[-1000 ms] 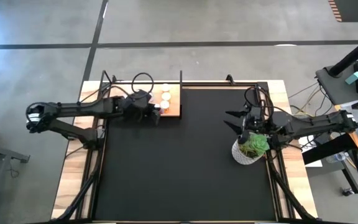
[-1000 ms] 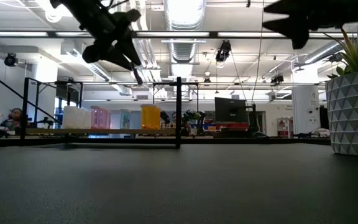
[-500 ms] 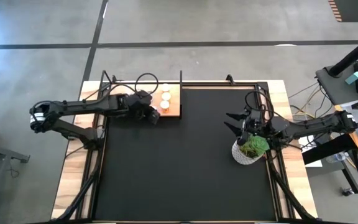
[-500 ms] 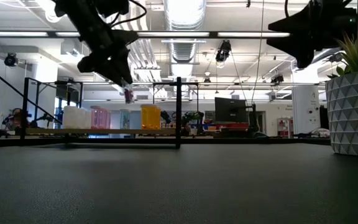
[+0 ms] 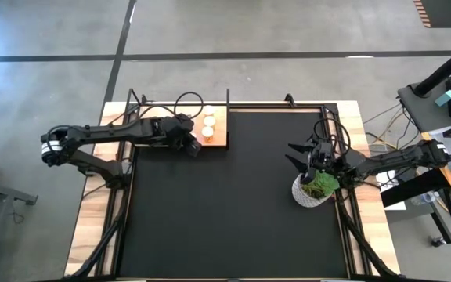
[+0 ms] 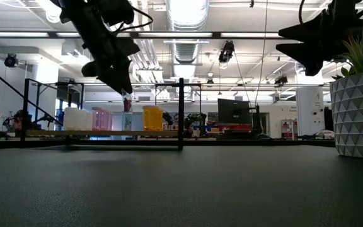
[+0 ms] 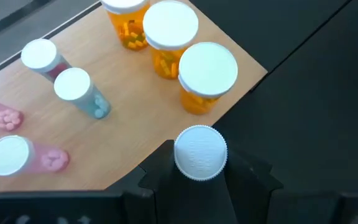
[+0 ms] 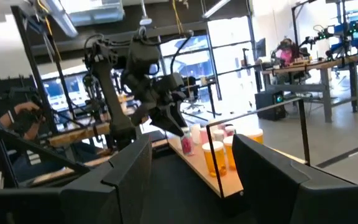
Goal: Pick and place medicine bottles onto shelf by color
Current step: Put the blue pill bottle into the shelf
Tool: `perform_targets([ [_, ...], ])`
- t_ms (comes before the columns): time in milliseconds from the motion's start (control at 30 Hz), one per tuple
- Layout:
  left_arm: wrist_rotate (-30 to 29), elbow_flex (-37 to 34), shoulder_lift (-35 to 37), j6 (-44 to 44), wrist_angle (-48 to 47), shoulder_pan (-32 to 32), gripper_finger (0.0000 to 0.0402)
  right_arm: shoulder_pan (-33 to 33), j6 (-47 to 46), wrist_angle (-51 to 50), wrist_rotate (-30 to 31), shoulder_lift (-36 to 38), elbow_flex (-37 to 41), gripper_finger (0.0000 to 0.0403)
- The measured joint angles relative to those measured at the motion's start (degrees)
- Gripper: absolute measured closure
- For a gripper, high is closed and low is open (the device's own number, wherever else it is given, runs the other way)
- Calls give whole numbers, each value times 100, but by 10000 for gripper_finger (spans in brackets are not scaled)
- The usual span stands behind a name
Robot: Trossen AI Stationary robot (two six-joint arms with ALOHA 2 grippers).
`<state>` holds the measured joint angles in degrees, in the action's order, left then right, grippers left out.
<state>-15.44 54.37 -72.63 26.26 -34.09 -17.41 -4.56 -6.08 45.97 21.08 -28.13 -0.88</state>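
The left gripper (image 7: 201, 177) is hanging over the near edge of the shelf (image 7: 135, 134), its fingers closed tight on a small bottle (image 7: 201, 152) whose white cap faces the wrist camera; in the low view the bottle's body (image 6: 127, 101) is showing pink below the fingertips. It is being held upright and above the board, probably so it can come down among the others without knocking them. On the shelf, three orange bottles (image 7: 207, 74) are standing together at one end, one teal one is sitting in the middle, and pink ones (image 7: 11, 155) are lying toward the other end, so the grouping by colour is well under way and the carried bottle likely belongs by the pink ones. The right gripper (image 5: 297, 153) is waiting far from the shelf, beside the plant pot (image 5: 312, 192), its fingers spread apart and holding nothing.
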Motion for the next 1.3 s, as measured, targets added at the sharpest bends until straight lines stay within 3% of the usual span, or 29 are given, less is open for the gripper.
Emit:
perform_targets([
  [300,-21,0,-126,-159,32,-63,296,0,-18,-42,-31,-1,17,188],
  [833,-632,-33,-205,38,59,-76,296,0,-317,-800,0,-8,22,188],
  [1300,-709,-37,-786,35,107,-76,296,0,-293,-803,-2,-12,24,188],
])
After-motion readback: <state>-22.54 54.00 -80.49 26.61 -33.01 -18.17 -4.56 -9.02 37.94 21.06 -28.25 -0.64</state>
